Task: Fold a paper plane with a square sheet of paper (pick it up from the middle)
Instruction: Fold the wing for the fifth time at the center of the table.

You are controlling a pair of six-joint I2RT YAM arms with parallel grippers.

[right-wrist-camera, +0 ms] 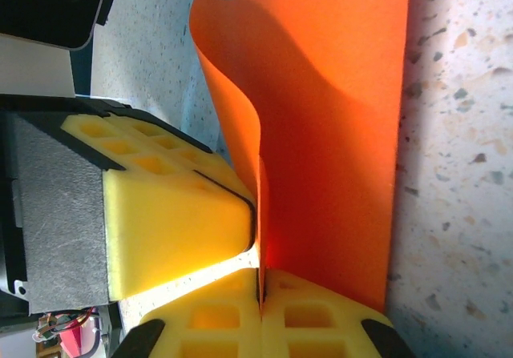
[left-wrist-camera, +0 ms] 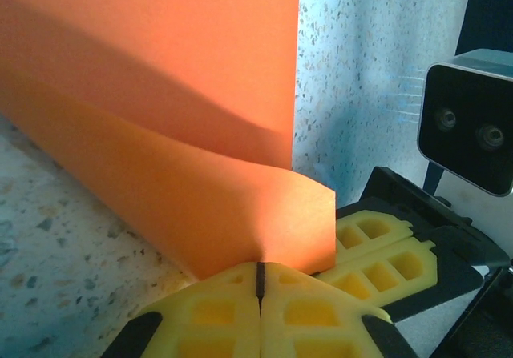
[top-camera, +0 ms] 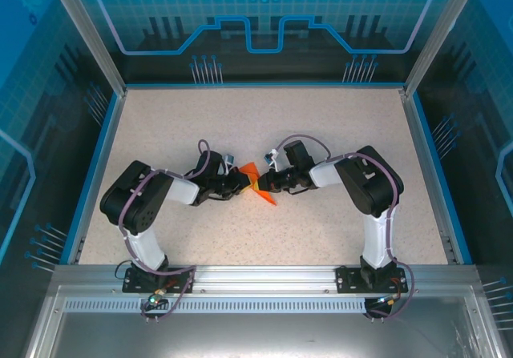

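Note:
The square sheet of paper (top-camera: 263, 194) is bright orange and bent into a loose fold, held just above the middle of the table. My left gripper (top-camera: 244, 183) and right gripper (top-camera: 268, 183) meet tip to tip at it. In the left wrist view the folded sheet (left-wrist-camera: 160, 94) rises from the left gripper (left-wrist-camera: 260, 282), whose yellow jaws are shut on its lower edge, with the right gripper's fingers (left-wrist-camera: 385, 258) close beside. In the right wrist view the sheet (right-wrist-camera: 337, 134) is pinched in the shut right gripper (right-wrist-camera: 259, 286), next to the left fingers (right-wrist-camera: 176, 222). A paper plane is out of view.
The speckled beige table (top-camera: 256, 126) has a blue rim and is walled by a metal frame (top-camera: 84, 34) with clear panels. Both arm bases are bolted to the rail (top-camera: 256, 276) at the near edge. The right wrist camera (left-wrist-camera: 469, 126) hangs close to the left gripper.

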